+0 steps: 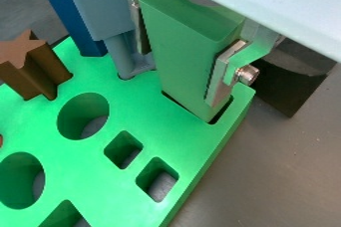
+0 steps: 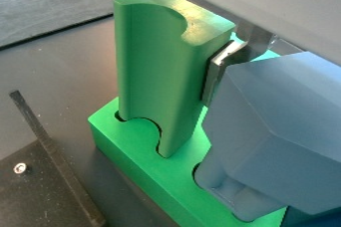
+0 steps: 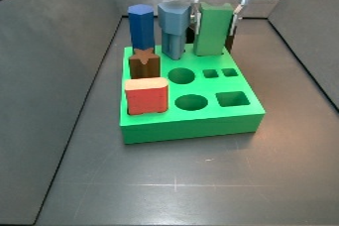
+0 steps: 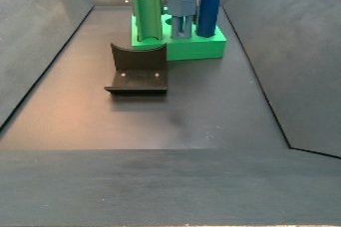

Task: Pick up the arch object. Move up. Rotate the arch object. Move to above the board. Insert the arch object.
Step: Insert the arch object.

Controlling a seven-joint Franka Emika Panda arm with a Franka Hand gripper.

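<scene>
Gripper sits over the far corner of the board, silver fingers pinching the arch object across its flat faces. The piece in the jaws is a tall green prism with a curved scoop down one side, a darker green than the board. It stands upright, its lower end in the matching cut-out at that board corner. How deep it sits cannot be told.

- Grey-blue prism stands in the board just beside the arch object, next to one finger. Blue prism stands further along the same board edge.
- Brown star block and red cube sit on the opposite side of the board, well apart from the gripper.
- Fixture stands on the floor just off the board, clear of the work.

Risks, as I judge them:
- If the piece is only part-way in, letting go may leave it tilted or wedged in the cut-out.
- Scoop slightly out of line with the cut-out's lobe: pushing down would jam it or shift the board.
- Spreading the fingers could knock the grey-blue prism, given the tight gap.
- Lifting off at a slant could drag the piece back out.
</scene>
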